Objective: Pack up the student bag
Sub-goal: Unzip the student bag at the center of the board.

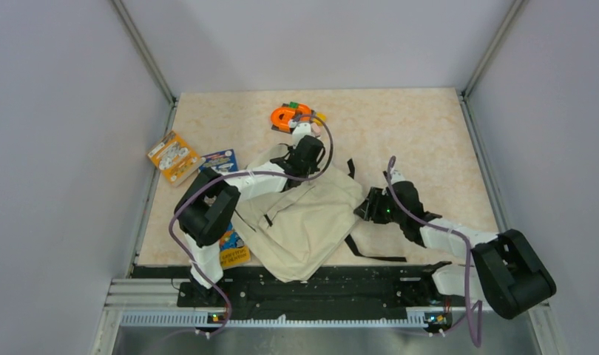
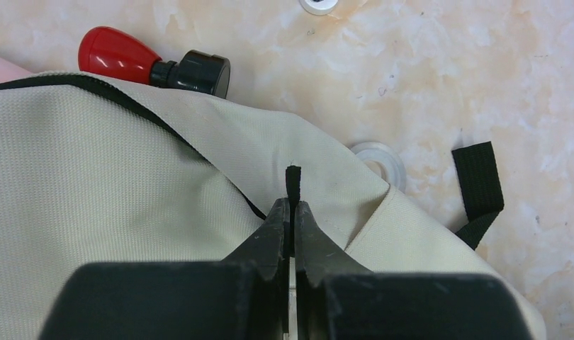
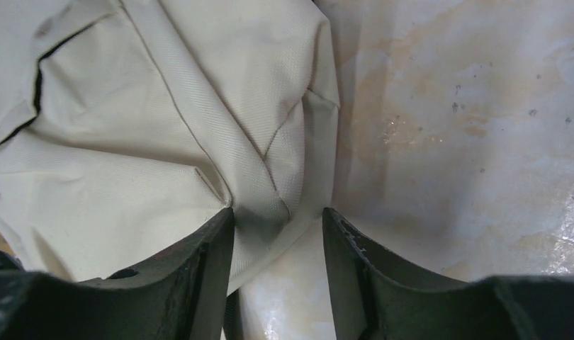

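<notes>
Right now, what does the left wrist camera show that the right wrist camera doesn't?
Only left wrist: a red-handled black stamp, a white plastic ring, a black strap end, and the left gripper shut on a thin black tab. Only right wrist: the right gripper, jaws apart around a fabric fold. Both: the cream-beige fabric backpack on the marbled beige table.

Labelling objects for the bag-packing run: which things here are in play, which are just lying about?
In play: student bag; black pull tab, pinched by left end effector; right end effector, open around a bag fold.
Lying about: orange packet; blue booklet; orange curved item; red-handled stamp; white ring.
</notes>
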Motion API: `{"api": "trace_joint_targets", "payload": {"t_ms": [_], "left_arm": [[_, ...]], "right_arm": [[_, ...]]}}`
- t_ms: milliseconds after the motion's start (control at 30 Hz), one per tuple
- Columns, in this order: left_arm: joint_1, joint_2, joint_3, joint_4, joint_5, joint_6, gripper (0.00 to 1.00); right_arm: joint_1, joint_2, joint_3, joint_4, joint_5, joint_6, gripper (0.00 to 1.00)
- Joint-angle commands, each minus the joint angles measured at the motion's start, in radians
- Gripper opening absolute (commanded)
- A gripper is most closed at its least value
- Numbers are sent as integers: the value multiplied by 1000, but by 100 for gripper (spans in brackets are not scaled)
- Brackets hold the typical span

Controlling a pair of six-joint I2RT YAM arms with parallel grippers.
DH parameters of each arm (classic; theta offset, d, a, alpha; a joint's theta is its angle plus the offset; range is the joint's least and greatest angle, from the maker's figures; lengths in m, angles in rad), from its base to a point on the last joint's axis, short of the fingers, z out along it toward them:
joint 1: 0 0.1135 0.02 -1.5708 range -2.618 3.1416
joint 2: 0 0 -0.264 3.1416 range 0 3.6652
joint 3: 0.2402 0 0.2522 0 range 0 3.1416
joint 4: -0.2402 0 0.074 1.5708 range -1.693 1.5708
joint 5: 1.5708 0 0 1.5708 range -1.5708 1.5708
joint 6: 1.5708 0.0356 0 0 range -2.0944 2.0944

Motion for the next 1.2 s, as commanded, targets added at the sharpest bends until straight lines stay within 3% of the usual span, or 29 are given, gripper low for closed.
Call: {"api": "trace_joint_targets", "payload": {"t_ms": [0,167,200,567,733,1167], "left_arm": [[-5,-78,-29,58,10,3,0],[-4,-121,-64,93,-3,24,0],[-4,-137,-70,96,-14,30,0],[54,-254,-43,138,-95,178,0],[141,-288,-39,118,-67,205,0],[409,-445,-214,86,0,171,0]], "right_arm": [[13,61,61,29,8,-26,41],[13,89,71,60,7,-10,4],[14,88,72,53,21,-12,0],[13,-59,45,-39,145,-32,0],[13,-110,35,-77,172,-36,0],[13,-152,18,-100,192,-37,0]]}}
